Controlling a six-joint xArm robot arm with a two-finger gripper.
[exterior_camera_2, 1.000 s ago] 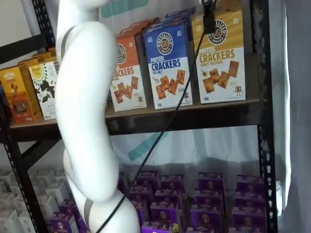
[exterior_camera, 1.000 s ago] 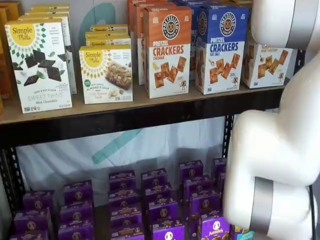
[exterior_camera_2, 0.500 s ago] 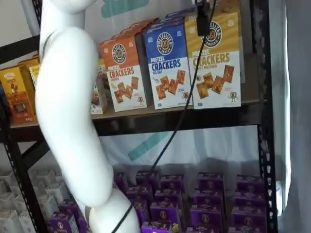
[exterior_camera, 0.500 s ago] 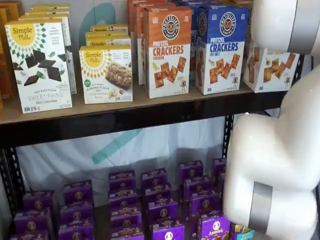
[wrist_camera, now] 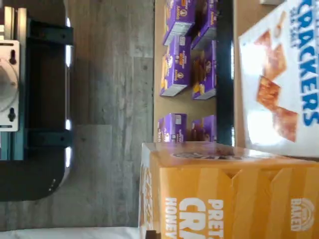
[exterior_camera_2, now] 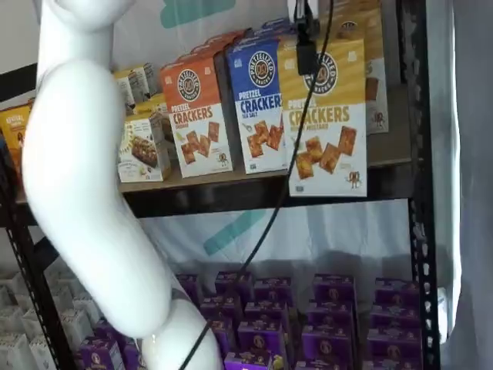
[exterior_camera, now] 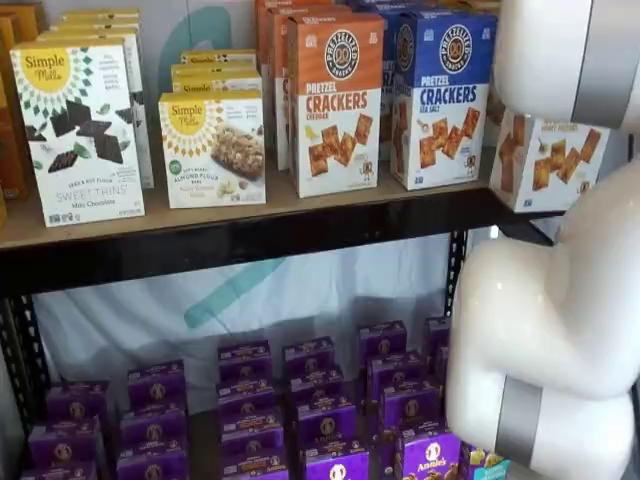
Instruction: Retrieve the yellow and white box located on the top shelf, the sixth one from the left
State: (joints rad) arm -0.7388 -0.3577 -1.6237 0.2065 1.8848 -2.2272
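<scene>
A black metal shelving unit stands in front of a pale backdrop with teal marks. The top shelf (exterior_camera: 250, 215) is a tan wooden board with a thick black front beam, seen in both shelf views. On it, white boxes with a yellow sunburst (exterior_camera: 78, 130) stand toward one end, and beside them an orange-topped cracker box (exterior_camera: 335, 100) and a blue-topped cracker box (exterior_camera: 442, 97) stand upright side by side. The yellow and white box (exterior_camera_2: 325, 116) is off the board: in a shelf view it hangs in front of the shelf's front beam, its white lower part overlapping the beam, just beside the blue-topped box and slightly tilted. In the other shelf view its lower part (exterior_camera: 545, 160) shows past the end of the row, partly hidden by the white robot arm (exterior_camera: 560, 300). The gripper (exterior_camera_2: 306, 54) reaches down from the top edge onto the box's yellow upper part, with a black cable (exterior_camera_2: 269, 216) trailing down beside it; only a dark finger shows there, so I cannot tell from the pictures whether it is clamped or apart. In the wrist view, turned on its side, the yellow top of the box (wrist_camera: 229, 194) fills the near foreground, next to the blue-lettered cracker box (wrist_camera: 284, 79). Below, many small purple boxes (exterior_camera: 320, 410) stand in rows on a lower shelf.
</scene>
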